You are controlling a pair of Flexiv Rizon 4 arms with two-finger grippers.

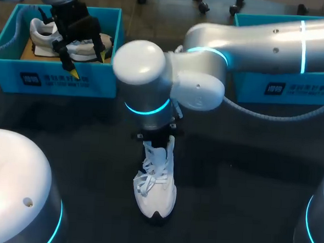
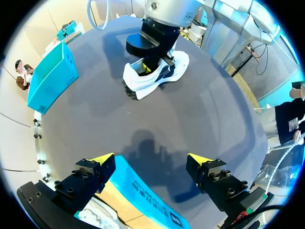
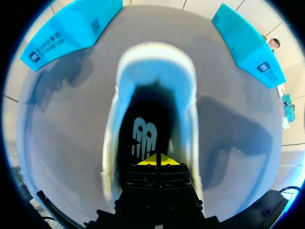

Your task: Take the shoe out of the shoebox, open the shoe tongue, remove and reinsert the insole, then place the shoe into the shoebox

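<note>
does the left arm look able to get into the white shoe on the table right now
Probably not. The right arm's fingers sit in the white shoe's opening, over the insole, and fill it. The left arm's fingers stand open over the shoebox, apart from that shoe.

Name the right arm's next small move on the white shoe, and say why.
Probably opening the right arm's jaws: they stand closed together inside the white shoe, down at the dark insole, so opening may press them against its sides.
</note>
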